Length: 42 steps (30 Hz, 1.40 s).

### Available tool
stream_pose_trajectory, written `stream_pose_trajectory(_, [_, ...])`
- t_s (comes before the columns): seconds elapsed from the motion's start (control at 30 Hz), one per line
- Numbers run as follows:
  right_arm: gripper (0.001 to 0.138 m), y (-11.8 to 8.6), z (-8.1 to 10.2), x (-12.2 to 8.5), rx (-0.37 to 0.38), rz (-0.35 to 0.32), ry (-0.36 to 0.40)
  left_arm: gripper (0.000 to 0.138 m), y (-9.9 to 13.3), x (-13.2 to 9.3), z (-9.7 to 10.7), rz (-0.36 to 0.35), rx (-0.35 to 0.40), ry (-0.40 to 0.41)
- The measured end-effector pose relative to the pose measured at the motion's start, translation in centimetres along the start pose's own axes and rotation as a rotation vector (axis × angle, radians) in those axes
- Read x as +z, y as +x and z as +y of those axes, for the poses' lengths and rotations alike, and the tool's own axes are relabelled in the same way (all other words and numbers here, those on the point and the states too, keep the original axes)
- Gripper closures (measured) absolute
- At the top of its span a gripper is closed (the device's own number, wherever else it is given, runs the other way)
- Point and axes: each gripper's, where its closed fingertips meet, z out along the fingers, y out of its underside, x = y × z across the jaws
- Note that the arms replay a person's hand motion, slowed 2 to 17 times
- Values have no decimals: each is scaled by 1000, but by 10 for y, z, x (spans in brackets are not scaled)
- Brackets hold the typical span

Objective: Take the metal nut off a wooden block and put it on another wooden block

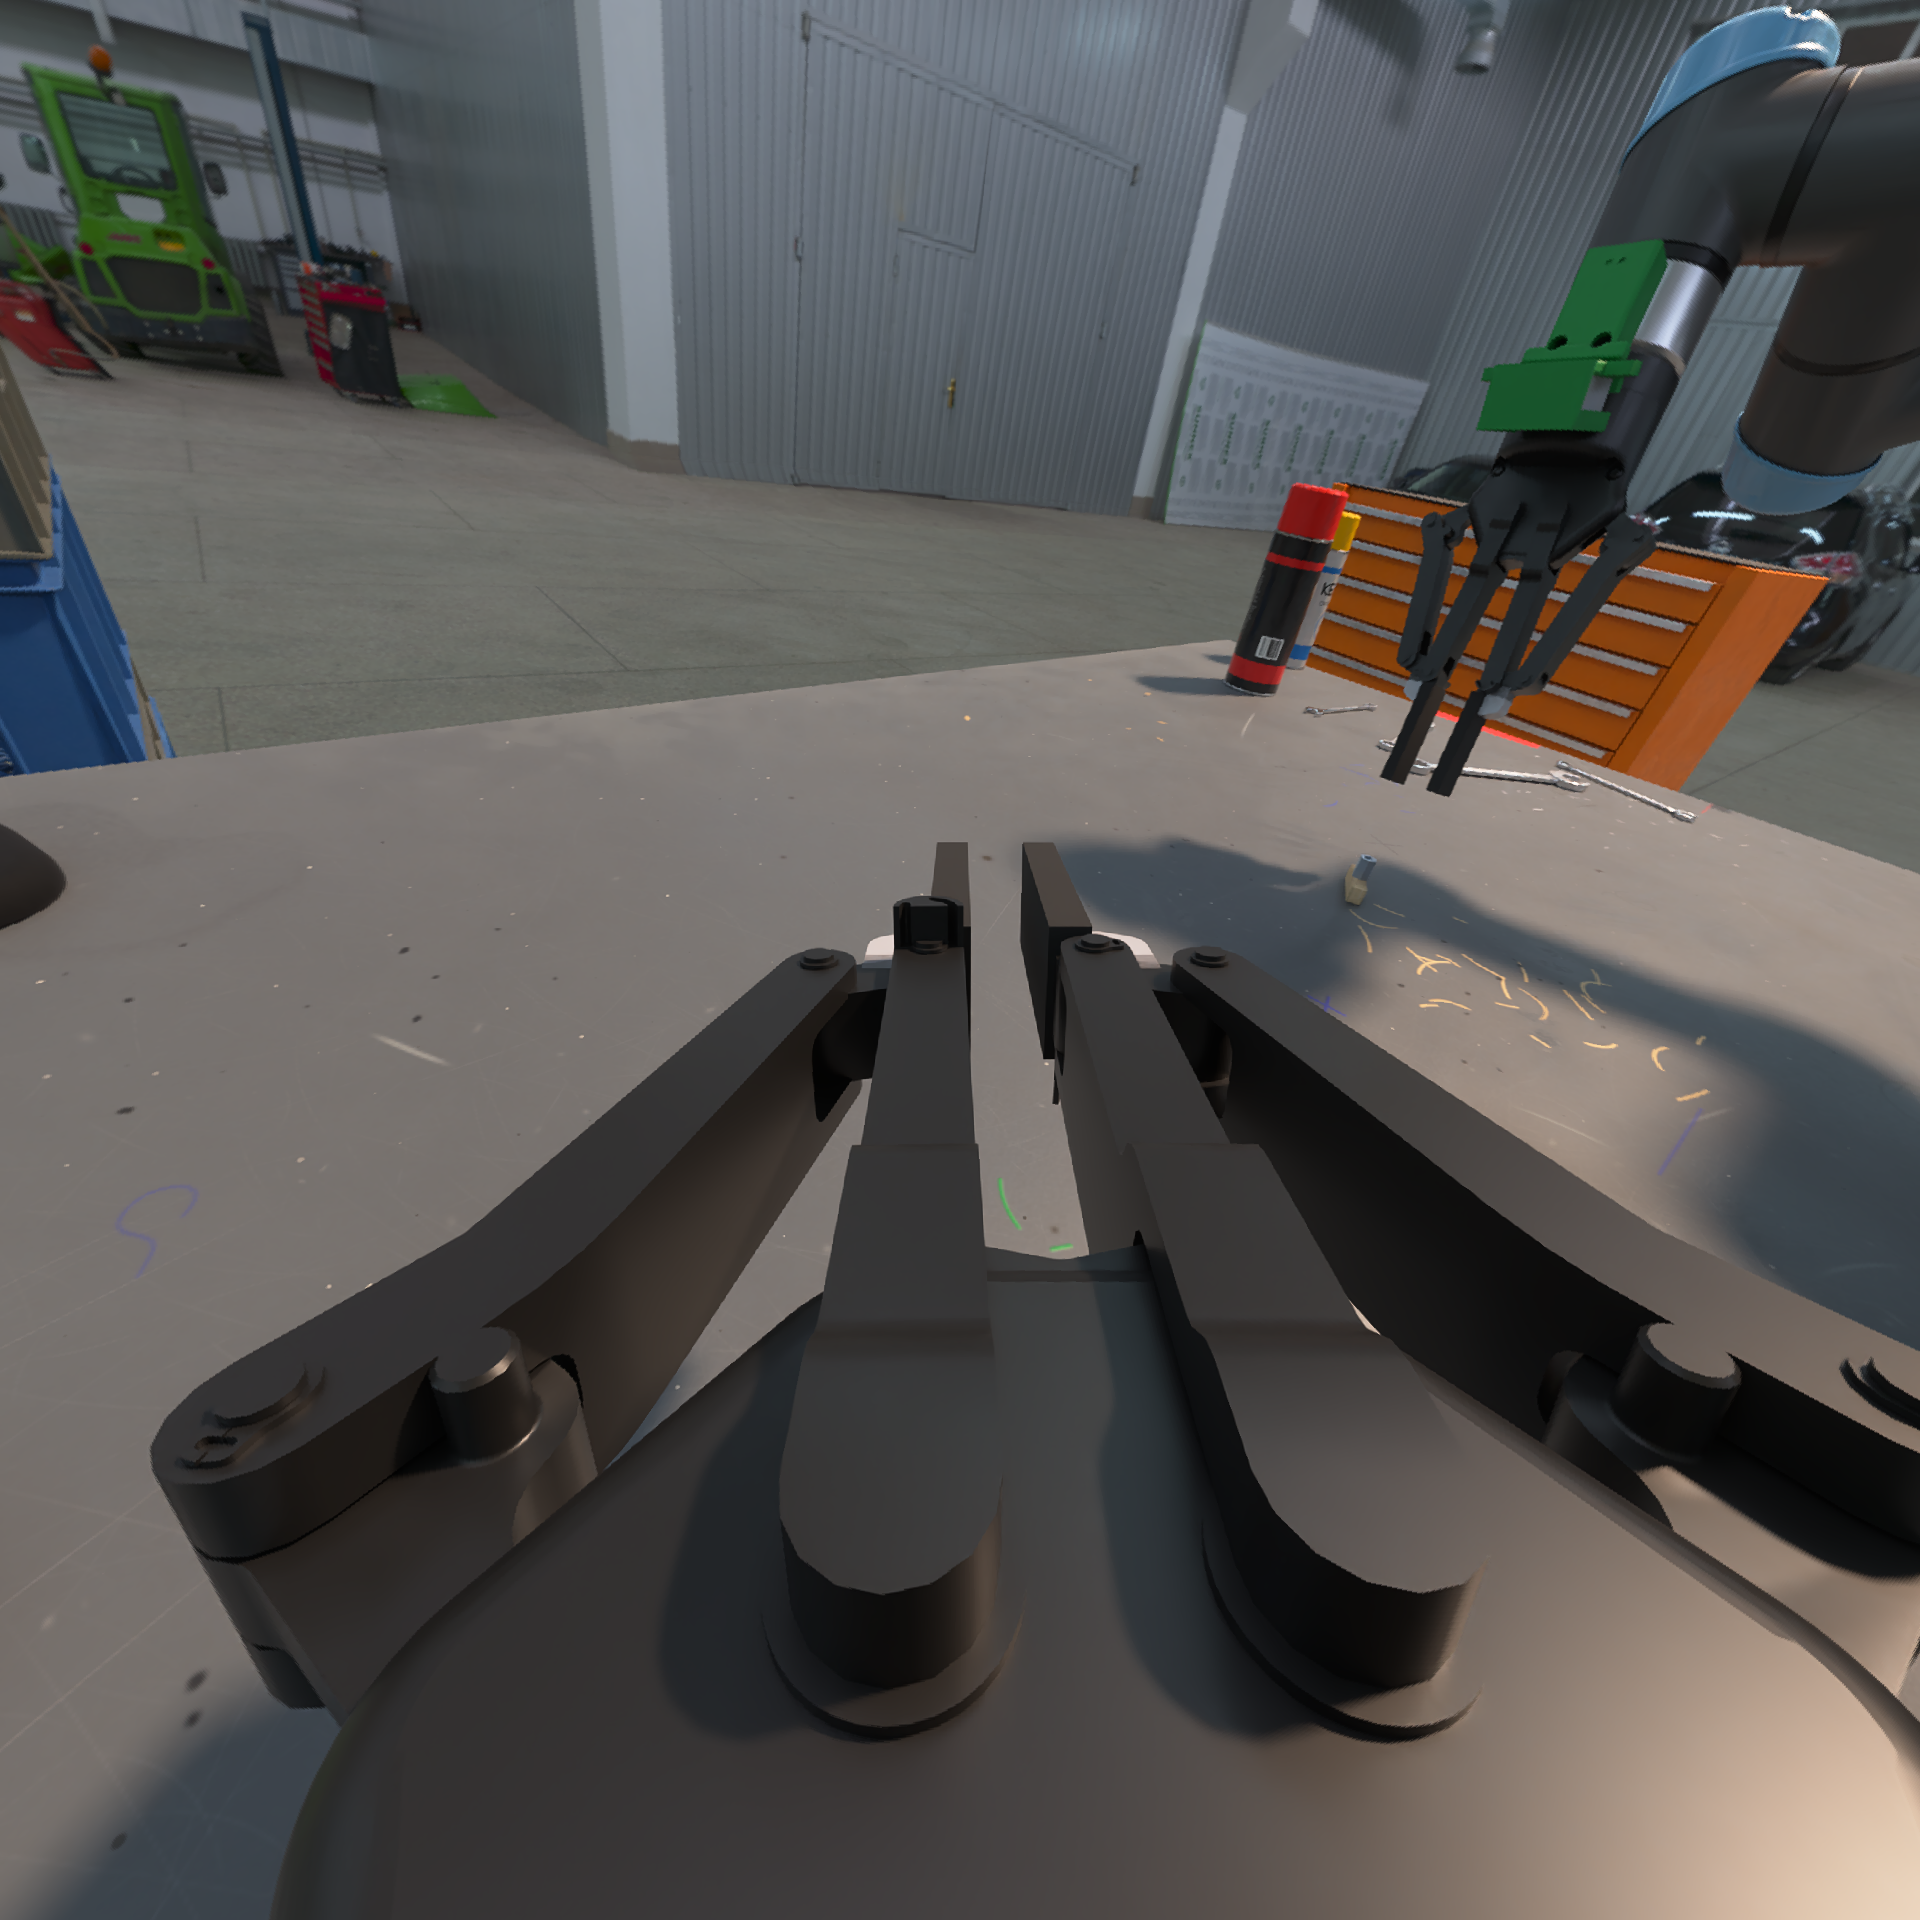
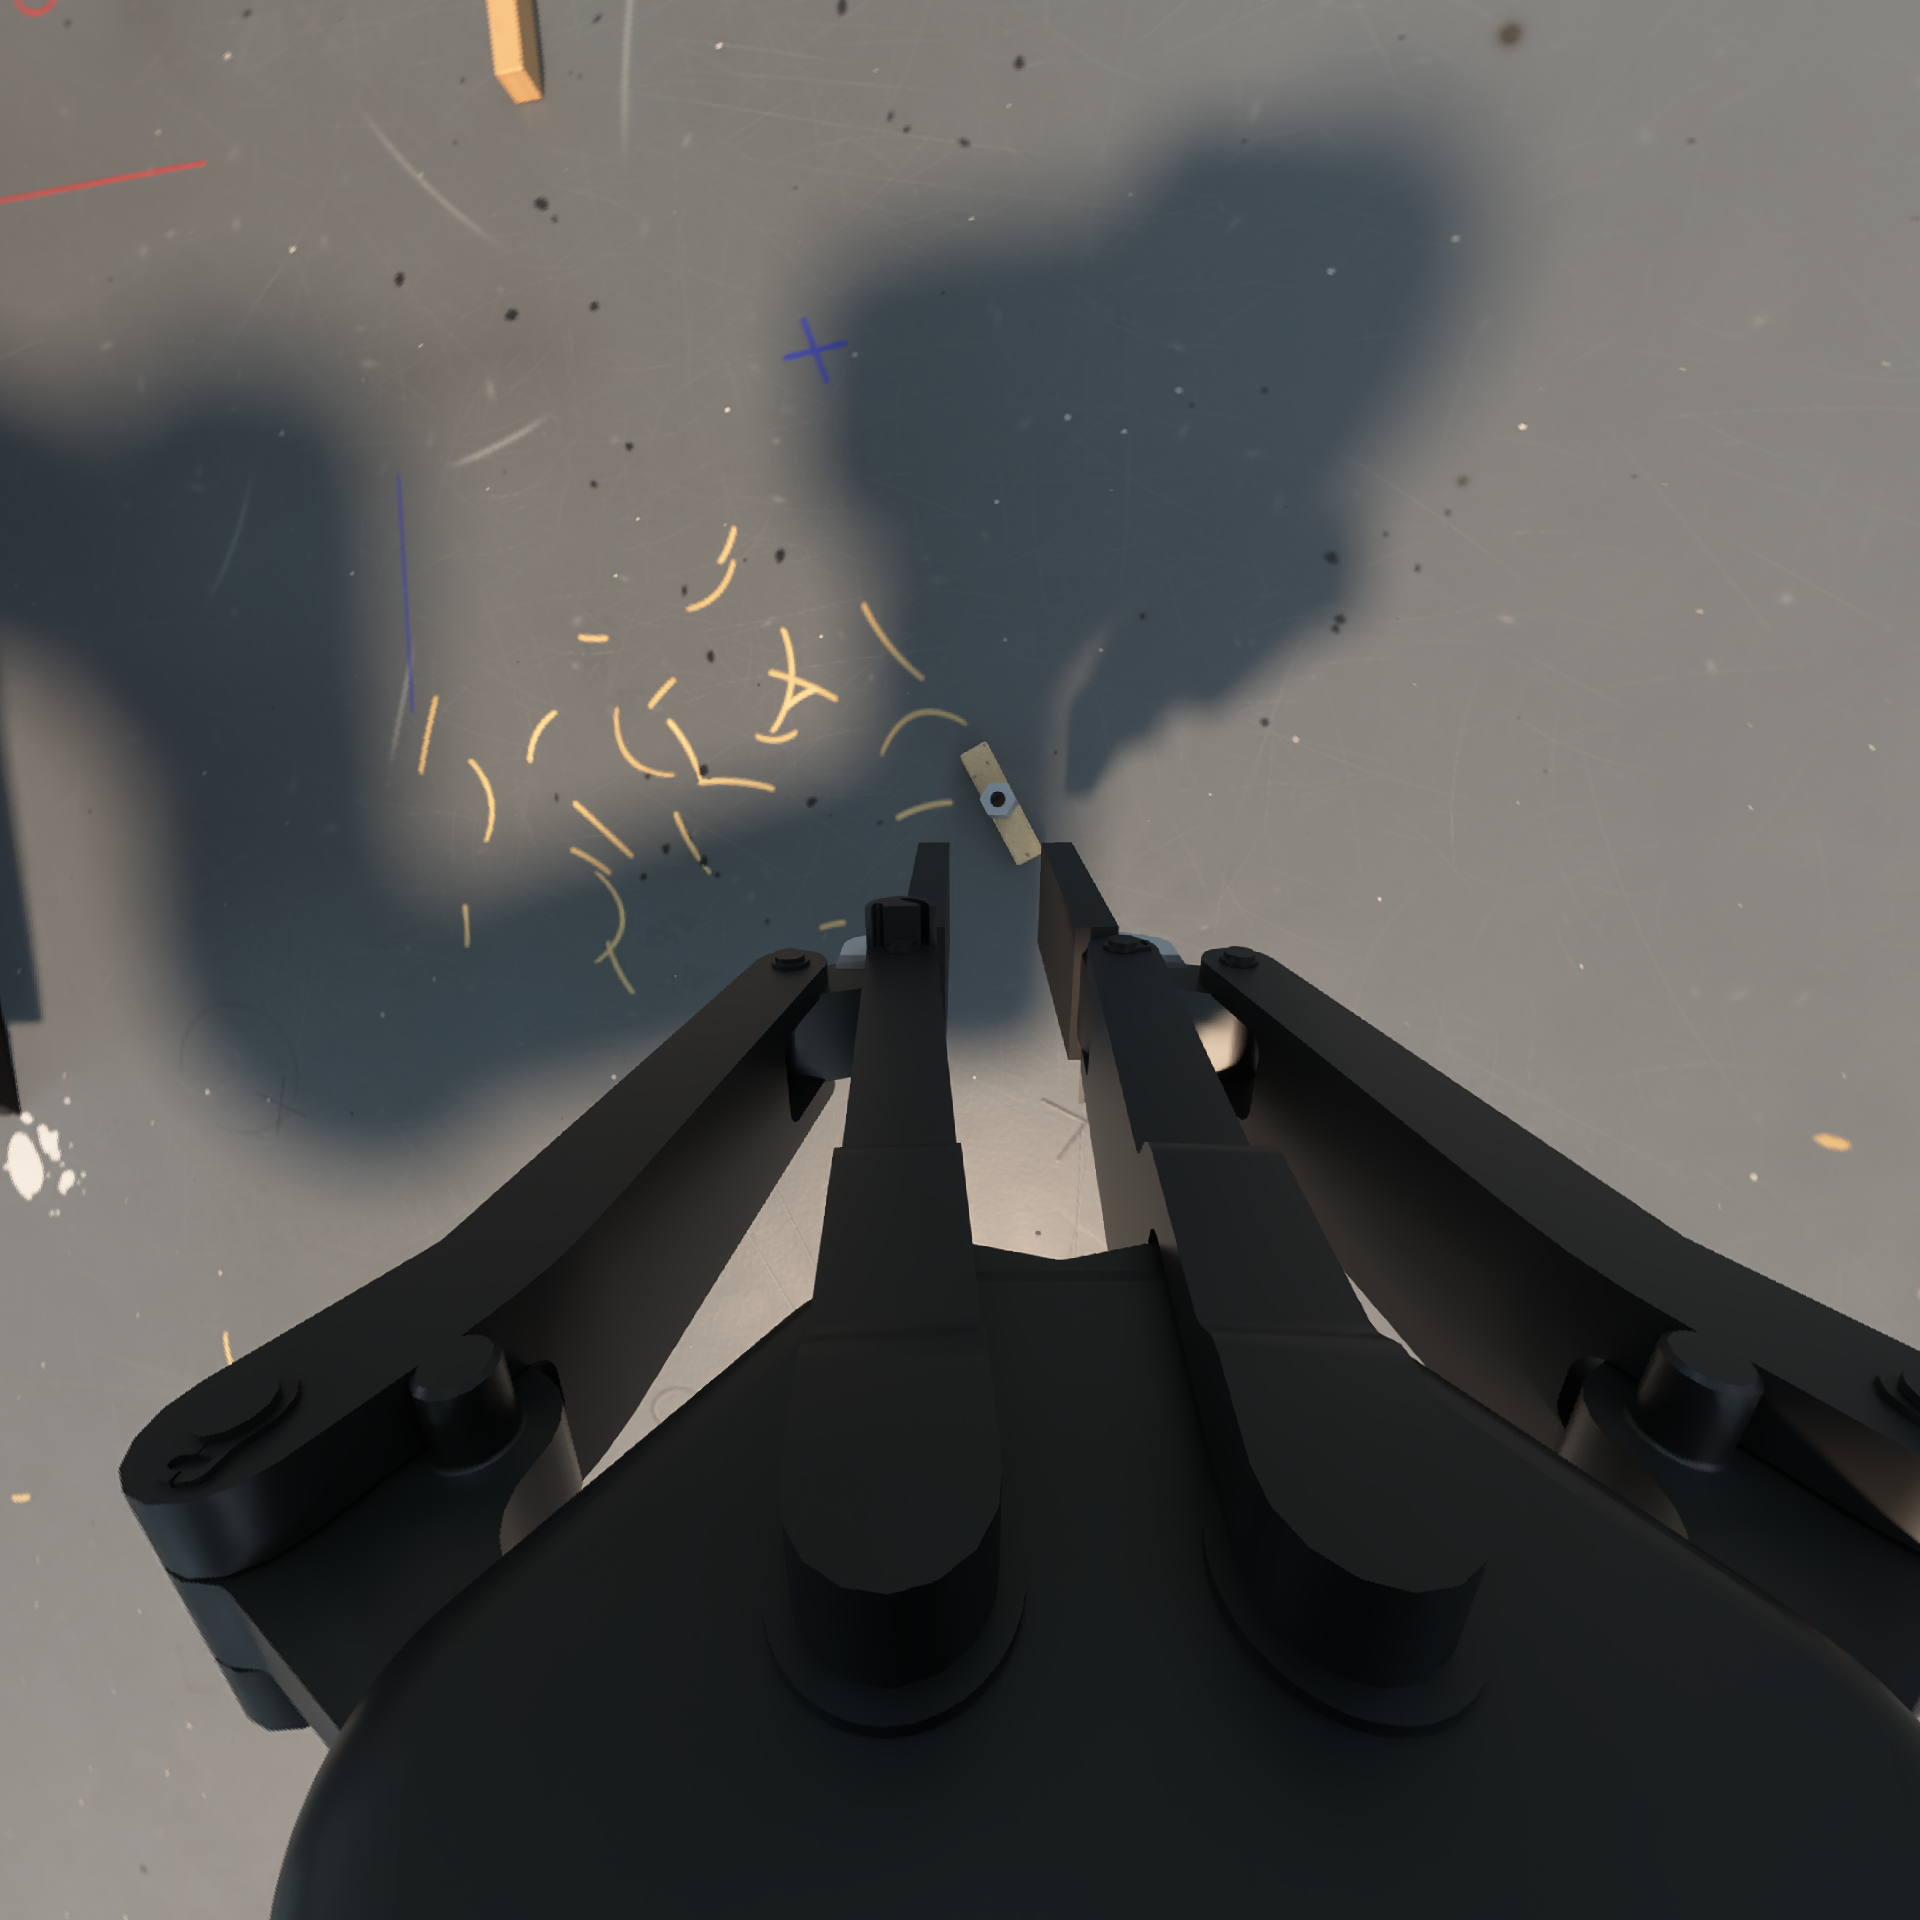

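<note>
A small metal nut (image 2: 997, 799) sits on a short pale wooden block (image 2: 1023, 840) lying on the grey table. The block lies just past my right gripper's (image 2: 992, 854) fingertips, in line with the gap between them. My right gripper hangs above the table, its jaws a narrow gap apart and empty. A second wooden block (image 2: 516, 52) lies far off at the top left. In the left wrist view the nut (image 1: 1366, 862) and block (image 1: 1355, 889) stand to the right, below the right gripper (image 1: 1423, 777). My left gripper (image 1: 995, 862) is low over the table, narrowly open and empty.
Spray cans (image 1: 1283, 587) stand at the table's (image 1: 520, 883) far right edge, with wrenches (image 1: 1527, 774) beside them. An orange drawer cabinet (image 1: 1621, 644) is behind. A blue crate (image 1: 52, 644) is at the left. Wood shavings (image 2: 675, 748) lie scattered on the table.
</note>
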Motion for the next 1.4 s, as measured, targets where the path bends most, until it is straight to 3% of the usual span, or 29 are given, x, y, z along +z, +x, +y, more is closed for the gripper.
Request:
stream_pose_trajectory(0.23, [120, -1, -4, 15, -121, -122, -1, 125, -9, 7, -1, -51, -16, -29])
stream_pose_trajectory(0.4, [120, -3, -9, 26, -198, -171, 15, 125, -10, 13, 0, -65, -21, -60])
stream_pose_trajectory(0.67, [112, 3, -15, 46, -302, -120, 19, 125, -10, 24, 0, -76, 4, -110])
stream_pose_trajectory(1.4, [109, 4, -11, 61, -423, -82, 19, 124, -2, 39, 5, -42, 29, -153])
